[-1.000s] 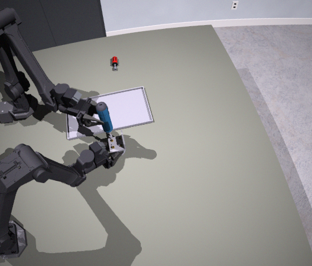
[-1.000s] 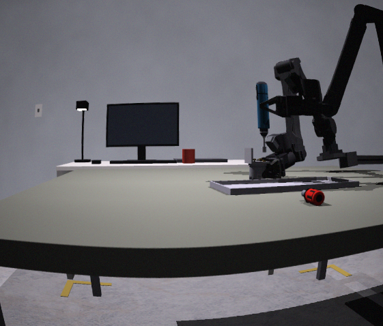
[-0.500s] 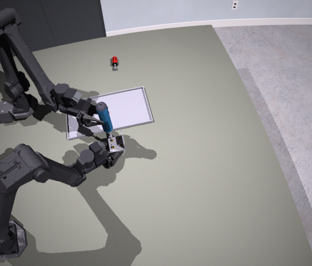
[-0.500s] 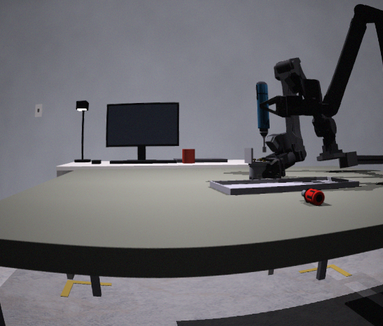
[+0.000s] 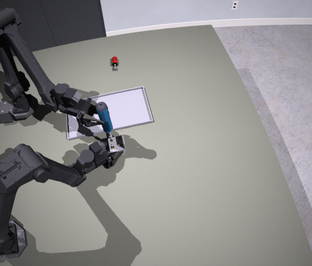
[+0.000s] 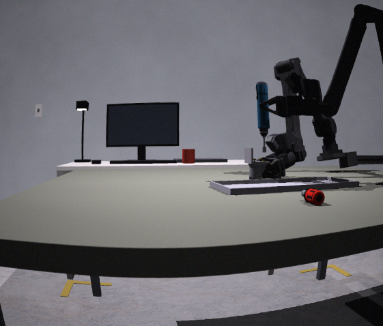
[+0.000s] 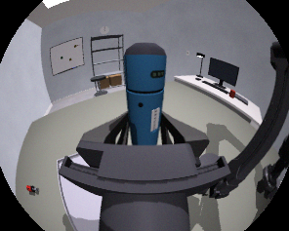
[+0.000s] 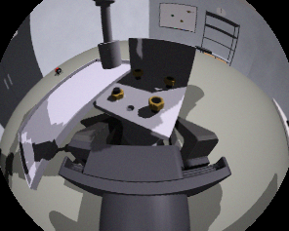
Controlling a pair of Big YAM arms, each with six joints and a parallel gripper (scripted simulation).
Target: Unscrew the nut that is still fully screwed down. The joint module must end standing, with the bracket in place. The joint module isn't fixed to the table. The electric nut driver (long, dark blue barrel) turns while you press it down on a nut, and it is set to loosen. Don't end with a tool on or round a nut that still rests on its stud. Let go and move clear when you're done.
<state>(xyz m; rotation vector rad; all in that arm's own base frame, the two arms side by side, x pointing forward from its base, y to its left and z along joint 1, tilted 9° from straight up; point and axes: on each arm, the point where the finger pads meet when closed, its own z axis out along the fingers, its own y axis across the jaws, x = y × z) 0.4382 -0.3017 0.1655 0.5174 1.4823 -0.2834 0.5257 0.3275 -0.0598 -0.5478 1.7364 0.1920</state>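
Observation:
My left gripper [image 5: 97, 122] is shut on the electric nut driver [image 5: 104, 116], a dark blue barrel held upright, which also shows in the left wrist view [image 7: 144, 99]. Its socket tip [image 8: 109, 53] hovers a little above the far left corner of the bracket, apart from the nuts. The joint module stands on the table beside the tray's near edge. Its grey bracket [image 8: 143, 99] lies on top and carries several brass nuts, such as one at the front [image 8: 156, 101]. My right gripper [image 8: 144, 115] is shut on the joint module's body from the side.
A shallow white tray [image 5: 113, 109] lies just behind the module, under the left arm. A short red-handled tool [image 5: 114, 60] lies on the table beyond the tray. A desk with a monitor [image 6: 142, 124] stands off the table.

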